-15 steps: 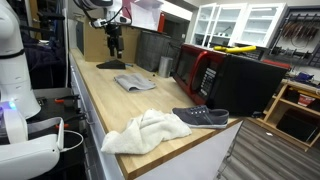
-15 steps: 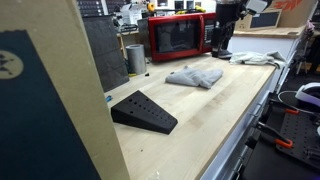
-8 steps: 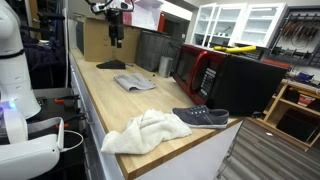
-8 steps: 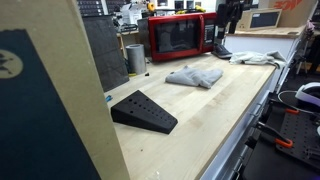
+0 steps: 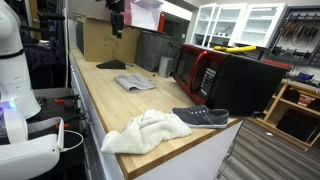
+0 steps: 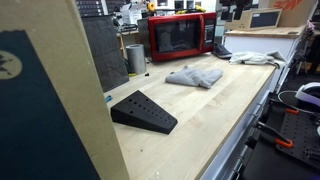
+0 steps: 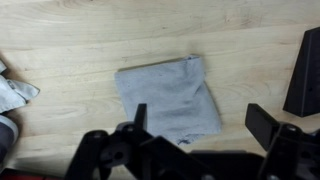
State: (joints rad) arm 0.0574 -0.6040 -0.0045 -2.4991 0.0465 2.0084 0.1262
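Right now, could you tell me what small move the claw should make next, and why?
Probably lower straight down: the claw hangs open, high above the folded grey cloth, which lies flat on the wooden table roughly beneath it.

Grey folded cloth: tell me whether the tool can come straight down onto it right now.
Probably yes. The tool hangs open above the grey folded cloth, which lies flat on the wooden table with nothing on it; the black wedge sits apart to one side.

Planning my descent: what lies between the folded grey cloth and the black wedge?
Nothing: only bare wooden tabletop separates the grey cloth and black wedge, clearest in the wrist view.
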